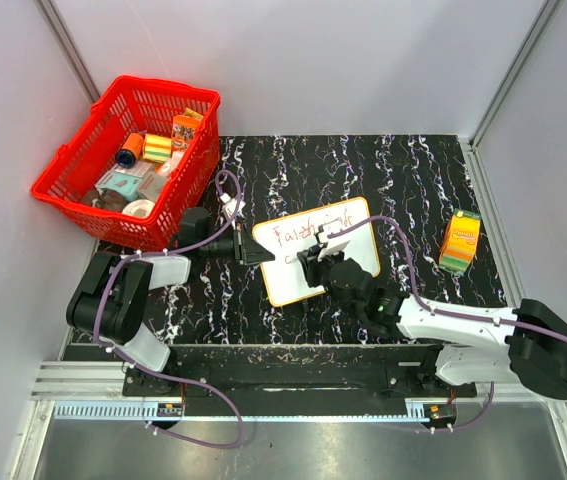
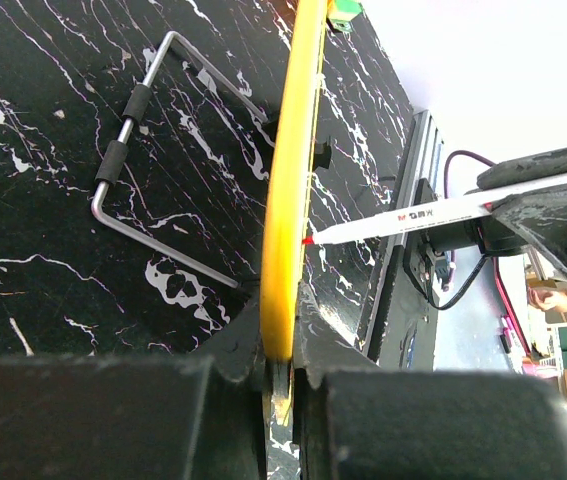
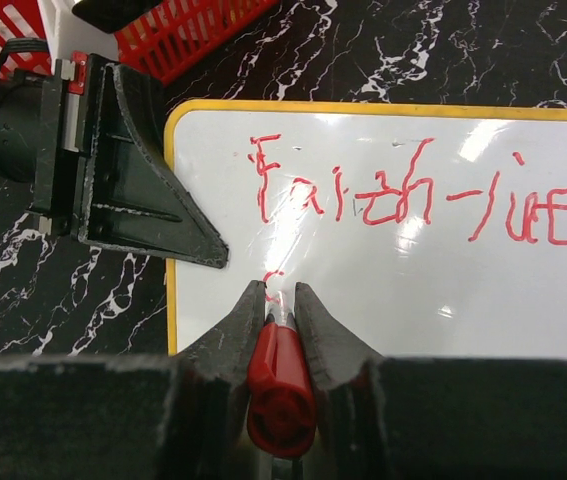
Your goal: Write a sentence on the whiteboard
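Black marbled table (image 1: pixel 413 170), grey walls behind, red basket (image 1: pixel 63 185) at the far left corner. From above: whiteboard (image 1: pixel 288 278) near the table's middle, tilted up, left gripper (image 1: pixel 251 248) pinched tight on its left edge, right gripper (image 1: pixel 319 252) over its face. Left wrist: board edge-on, yellow rim clamped, marker (image 2: pixel 383 225) tip seemingly touching the face. Right wrist: jaws closed on the red marker, sentence (image 3: pixel 413 200) one line across the top, second line barely begun at the left edge. Writing in hand; next, probably steady rightward strokes, light pressure.
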